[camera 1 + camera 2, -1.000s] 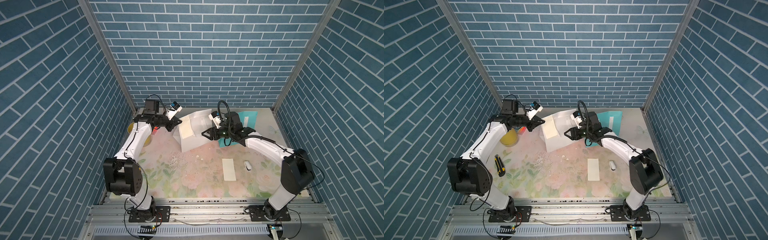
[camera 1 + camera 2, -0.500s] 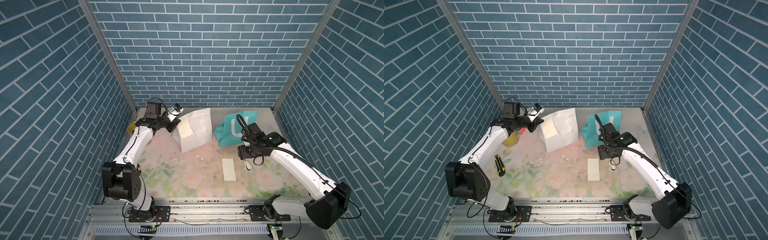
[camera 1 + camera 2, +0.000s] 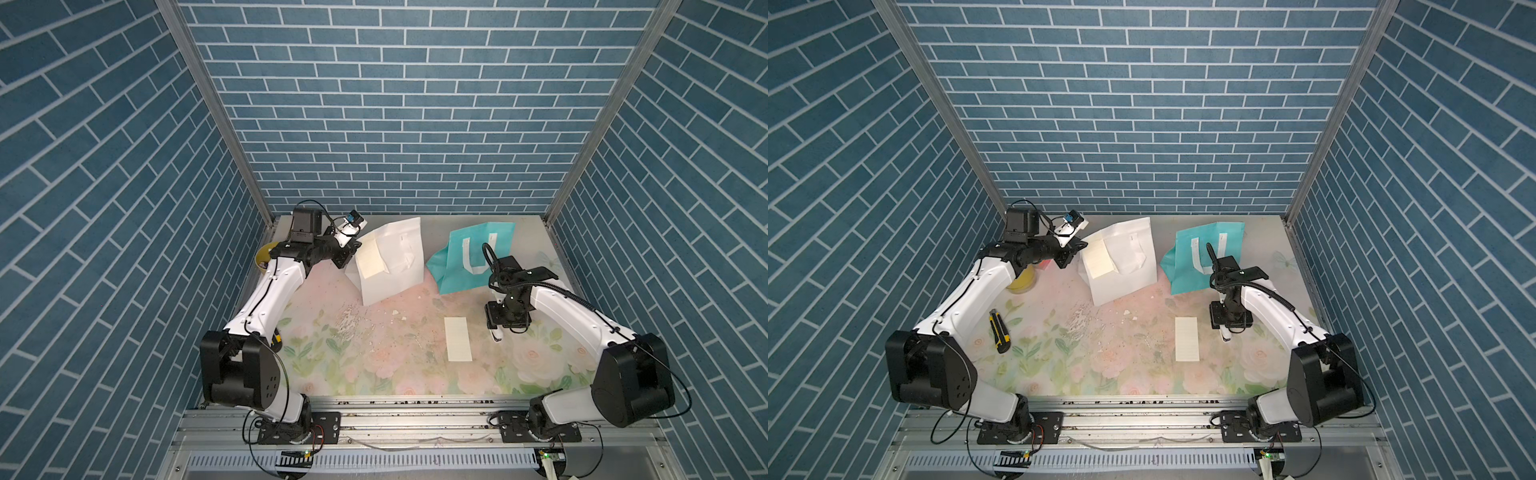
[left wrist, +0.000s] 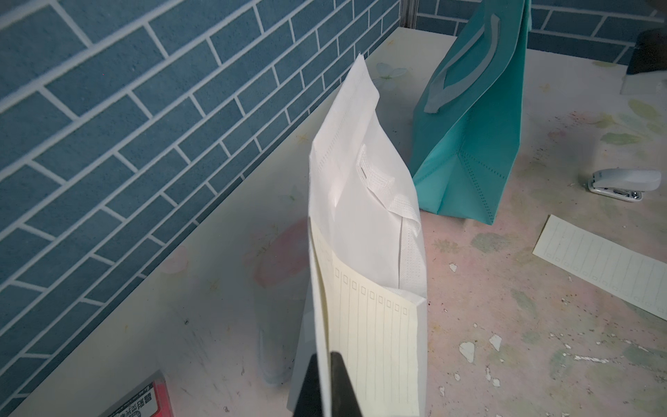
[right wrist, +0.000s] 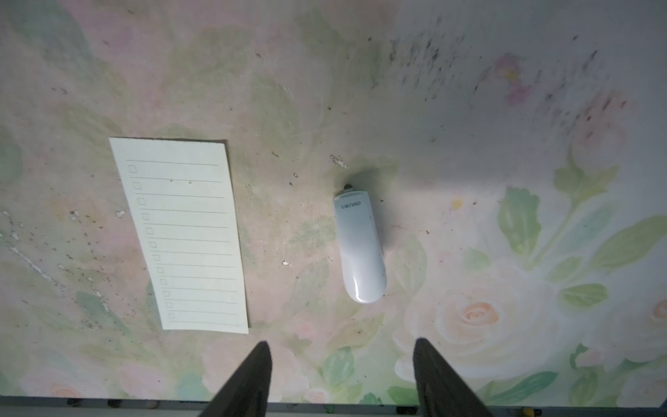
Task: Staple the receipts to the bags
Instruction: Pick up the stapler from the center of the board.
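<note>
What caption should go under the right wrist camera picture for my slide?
Open right gripper hovers above a small white stapler lying beside a lined receipt on the flowery table.

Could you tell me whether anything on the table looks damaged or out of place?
The floral table cover is worn mid-table, its print flaked into white chips. A yellow utility knife lies near the left arm, unrelated to stapling.

Meets the white bag (image 3: 1129,274) at its left edge with the left gripper (image 3: 1079,249), right where one receipt (image 3: 1100,259) lies against it (the teal bag (image 3: 1187,270) just beside), and hangs the right gripper (image 3: 1227,326) over the stapler (image 3: 1225,336), near the other receipt (image 3: 1186,338), flat on the table (image 3: 1100,365).
</note>
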